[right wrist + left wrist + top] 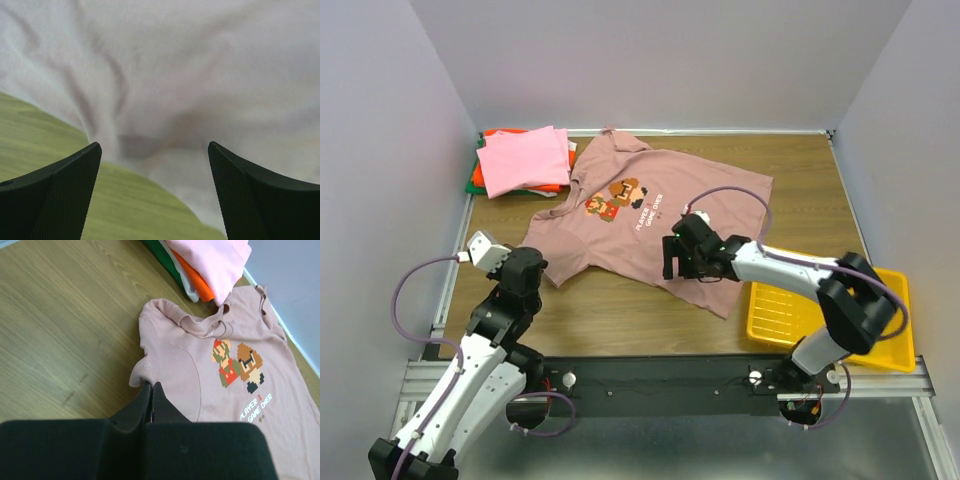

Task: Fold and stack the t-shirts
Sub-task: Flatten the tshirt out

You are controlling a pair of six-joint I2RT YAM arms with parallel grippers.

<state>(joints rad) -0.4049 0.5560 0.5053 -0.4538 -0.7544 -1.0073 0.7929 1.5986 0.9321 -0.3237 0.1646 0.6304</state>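
At near sleeve of mauve tee (650, 215): left gripper (151, 386) is pressing its fingers together on the sleeve hem, and the cloth is bunching up at the tips.
At near side edge of the tee, hemward of that sleeve: right gripper (154, 146) is hanging with fingers spread wide and holding nothing. The cloth edge is lying under the gap; I cannot tell whether it is touching.
Direction to tee: the body of the tee is lying on the far side of both grippers.
Long axis: the collar is pointing toward the folded stack (520, 160) and the hem toward the yellow tray (905, 330). Both grippers are sitting along the same near long edge.
Nearer arm: left is covering the collar end, right the hem end.
Judgement: the fold is likely turning on carrying this near edge across the axis, once the right is also gripping.
Tee look: it is lying spread face up, showing the pixel print and white text, and wrinkling lightly near the hem.
Stack: it is sitting just beside the collar, with bright pink topping orange-red and green.
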